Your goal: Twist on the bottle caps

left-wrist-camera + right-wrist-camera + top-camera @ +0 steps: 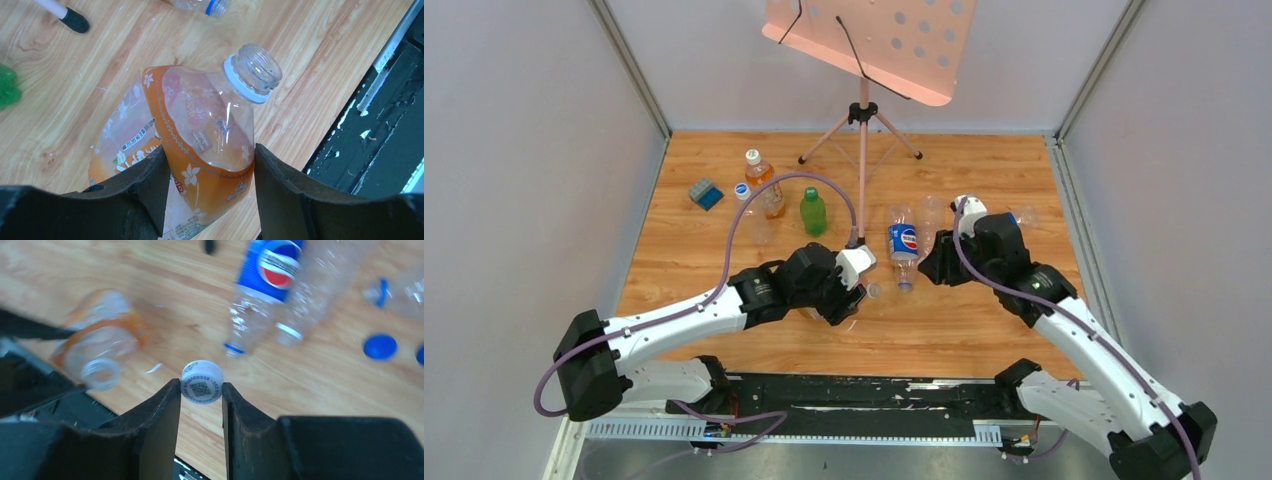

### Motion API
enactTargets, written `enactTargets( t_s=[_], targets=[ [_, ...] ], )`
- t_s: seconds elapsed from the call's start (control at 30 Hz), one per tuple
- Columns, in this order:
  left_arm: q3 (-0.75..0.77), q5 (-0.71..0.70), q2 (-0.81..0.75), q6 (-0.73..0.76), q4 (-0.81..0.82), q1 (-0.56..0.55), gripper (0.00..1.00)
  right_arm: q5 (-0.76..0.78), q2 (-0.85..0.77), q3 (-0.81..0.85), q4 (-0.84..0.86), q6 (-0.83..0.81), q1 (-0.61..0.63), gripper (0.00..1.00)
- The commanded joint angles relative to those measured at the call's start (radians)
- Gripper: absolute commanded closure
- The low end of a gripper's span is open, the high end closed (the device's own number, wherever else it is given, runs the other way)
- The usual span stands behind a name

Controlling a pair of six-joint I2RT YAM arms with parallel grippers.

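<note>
Pinching the white cap (pixel 202 381) between its two dark fingertips, the right gripper (pixel 200 388) is closed on its rim. The cap is already lifted off the wooden table (pixel 150 280). It is not far from the open mouth of the orange-labelled bottle (pixel 200 130).

The cap is small, round, hard plastic with a printed square code on its flat top. It is surely very light and a little smooth, so I judge that a hold across the rim is the right one.

The left gripper (pixel 209 152) stands about half closed around the bottle's body, with both jaws touching it. This bottle is thin, clear plastic with a glossy flowered label. It looks empty and soft, so it may dent or turn under twisting. Its threaded neck (pixel 257 62), above a white ring, looks stiffer.

A blue cap (pixel 380 346) lies flat on the table, apart from a lying Pepsi bottle (pixel 265 270).
</note>
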Motion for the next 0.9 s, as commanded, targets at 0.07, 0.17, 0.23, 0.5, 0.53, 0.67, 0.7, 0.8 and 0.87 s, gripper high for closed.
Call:
enactTargets(
  t_s=[0.07, 0.17, 0.23, 0.5, 0.53, 0.67, 0.7, 0.8, 0.87],
  targets=[
    [0.058, 0.061, -0.014, 0.056, -0.002, 0.005, 1.0, -0.27, -0.088, 0.045, 0.117, -0.292, 0.109, 0.96],
    [0.072, 0.091, -0.018, 0.06, -0.009, 0.004, 1.0, -0.366, -0.067, 0.053, 0.133, -0.359, 0.141, 0.95],
    [0.077, 0.107, -0.025, 0.061, -0.009, 0.004, 1.0, -0.396, -0.05, 0.059, 0.141, -0.398, 0.163, 0.94],
    [0.078, 0.162, -0.045, 0.065, -0.012, 0.005, 1.0, -0.462, 0.001, 0.055, 0.18, -0.462, 0.217, 0.93],
    [0.078, 0.165, -0.045, 0.065, -0.015, 0.005, 1.0, -0.461, 0.006, 0.056, 0.181, -0.466, 0.222, 0.93],
    [0.078, 0.177, -0.058, 0.057, -0.008, 0.004, 1.0, -0.464, 0.018, 0.046, 0.181, -0.479, 0.234, 0.94],
    [0.075, 0.18, -0.063, 0.053, -0.005, 0.004, 1.0, -0.466, 0.018, 0.041, 0.182, -0.48, 0.236, 0.94],
    [0.068, 0.175, -0.075, 0.036, 0.013, 0.004, 1.0, -0.465, 0.014, 0.027, 0.184, -0.484, 0.238, 0.94],
    [0.066, 0.164, -0.079, 0.018, 0.02, 0.004, 1.0, -0.462, 0.007, 0.018, 0.185, -0.487, 0.239, 0.94]
  ],
)
